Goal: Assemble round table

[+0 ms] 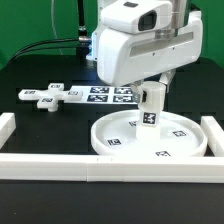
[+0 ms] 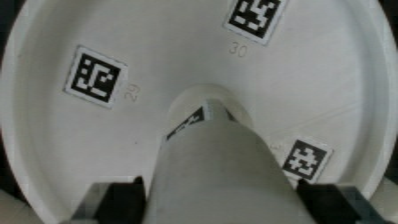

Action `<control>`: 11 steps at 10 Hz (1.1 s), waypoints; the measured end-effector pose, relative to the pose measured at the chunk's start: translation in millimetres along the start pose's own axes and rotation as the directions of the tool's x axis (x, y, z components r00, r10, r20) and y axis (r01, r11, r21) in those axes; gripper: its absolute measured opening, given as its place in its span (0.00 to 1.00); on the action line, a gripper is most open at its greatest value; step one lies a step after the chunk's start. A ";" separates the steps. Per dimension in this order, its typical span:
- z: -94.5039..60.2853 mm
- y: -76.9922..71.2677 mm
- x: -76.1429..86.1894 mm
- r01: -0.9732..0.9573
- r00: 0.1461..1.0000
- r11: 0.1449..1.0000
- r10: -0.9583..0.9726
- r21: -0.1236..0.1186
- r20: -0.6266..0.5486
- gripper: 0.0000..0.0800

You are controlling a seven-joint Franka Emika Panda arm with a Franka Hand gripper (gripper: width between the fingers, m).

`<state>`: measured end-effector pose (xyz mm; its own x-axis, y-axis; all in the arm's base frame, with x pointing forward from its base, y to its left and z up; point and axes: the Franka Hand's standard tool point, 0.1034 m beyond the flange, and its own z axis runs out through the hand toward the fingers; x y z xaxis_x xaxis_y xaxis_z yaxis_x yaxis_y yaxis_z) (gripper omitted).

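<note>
- The main marks to read are black-and-white square tags (image 2: 98,75). They are little block patterns, not words.
- In the wrist view, three of these tags show on the round disc (image 2: 107,130). There is a faint mark under one tag near the edge of the picture. It reads 30.
- One more tag sits on the side of the post (image 1: 150,112), and more lie around the disc (image 1: 195,145).
- There is no brand name to be read on the big white arm.
- The gripper (image 1: 151,93) is closed on the post and holds it by its upper part.
- In the wrist view the post (image 2: 222,165) fills the space between the dark fingers (image 2: 121,198).
- The post is over the middle of the disc and leans a little. I cannot tell if its lower end touches the disc.
- The disc lies flat on the black table (image 1: 40,125), toward the exterior view's right.
- The cross-shaped piece (image 1: 45,97) lies flat on the table, well apart from the disc, toward the exterior view's left.
- The marker board (image 1: 108,94) lies just beside the cross-shaped piece, behind the disc. The arm hides its far end.
- White border rails (image 1: 100,167) run along the near side and both ends of the table. The disc is close to the rail on the exterior view's right.
- The fat white arm blocks the view of what is behind it.
</note>
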<state>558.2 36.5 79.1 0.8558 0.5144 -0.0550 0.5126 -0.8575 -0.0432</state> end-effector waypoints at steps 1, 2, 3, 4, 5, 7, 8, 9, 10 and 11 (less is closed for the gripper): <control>0.9 0.0 -2.6 -0.156 0.988 0.988 0.156 0.016 -0.017 0.51; 1.3 -1.8 -3.9 -0.267 0.963 0.963 0.267 0.026 -0.015 0.51; 1.4 -3.2 -2.7 -0.420 0.907 0.907 0.421 0.041 -0.023 0.51; 1.6 -5.2 -3.3 -0.560 0.827 0.827 0.562 0.051 -0.019 0.51; 1.8 -6.2 -3.7 -0.650 0.759 0.758 0.651 0.052 -0.012 0.51; 2.0 -6.3 -3.6 -0.727 0.685 0.684 0.729 0.054 -0.005 0.51; 2.0 -6.5 -3.5 -0.752 0.658 0.657 0.753 0.055 -0.003 0.51; 2.1 -6.7 -3.5 -0.799 0.600 0.598 0.800 0.057 0.002 0.51; 2.2 -6.5 -3.4 -0.848 0.527 0.526 0.850 0.065 0.007 0.51; 2.6 -6.0 -4.3 -0.917 0.391 0.389 0.920 0.093 0.010 0.51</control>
<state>551.2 39.4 77.0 0.8059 -0.5877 -0.0711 -0.5916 -0.8040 -0.0594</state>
